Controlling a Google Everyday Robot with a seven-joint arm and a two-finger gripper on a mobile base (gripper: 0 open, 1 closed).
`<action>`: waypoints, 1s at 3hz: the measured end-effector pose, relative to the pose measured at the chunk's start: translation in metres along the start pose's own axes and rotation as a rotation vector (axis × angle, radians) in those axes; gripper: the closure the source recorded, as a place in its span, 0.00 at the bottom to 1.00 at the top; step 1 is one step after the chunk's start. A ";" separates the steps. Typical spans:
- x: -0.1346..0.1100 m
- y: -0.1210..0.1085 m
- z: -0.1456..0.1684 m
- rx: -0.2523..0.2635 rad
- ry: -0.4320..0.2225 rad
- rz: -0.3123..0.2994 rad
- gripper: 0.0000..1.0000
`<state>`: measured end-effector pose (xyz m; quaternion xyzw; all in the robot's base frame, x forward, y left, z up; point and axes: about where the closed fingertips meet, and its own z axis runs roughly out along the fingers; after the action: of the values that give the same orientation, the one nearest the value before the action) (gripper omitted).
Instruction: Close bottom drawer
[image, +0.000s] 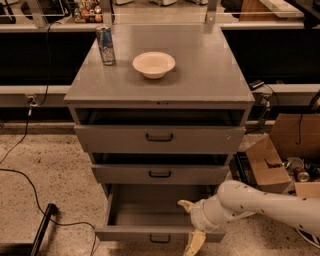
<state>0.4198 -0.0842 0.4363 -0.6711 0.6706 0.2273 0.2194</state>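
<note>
Narrow grey metal bottom drawer hangs open at the foot of the grey cabinet, cream two-finger gripper spread apart astride its front's right end; white bowl and drinks can on top.

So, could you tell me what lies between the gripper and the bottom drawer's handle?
Only bare front panel, in the camera view; the gripper is at the open bottom drawer's right front edge.

Grey cabinet top carries a white bowl near centre, an upright can at its ten o'clock; down at six o'clock the gripper hangs, fingers spread, at the open bottom drawer front
</note>
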 end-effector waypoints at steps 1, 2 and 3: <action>0.002 -0.001 0.012 -0.024 0.026 -0.005 0.00; 0.035 0.011 0.053 -0.002 0.035 -0.035 0.00; 0.068 -0.001 0.087 0.159 0.018 -0.080 0.00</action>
<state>0.4194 -0.0863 0.3254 -0.6800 0.6611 0.1583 0.2749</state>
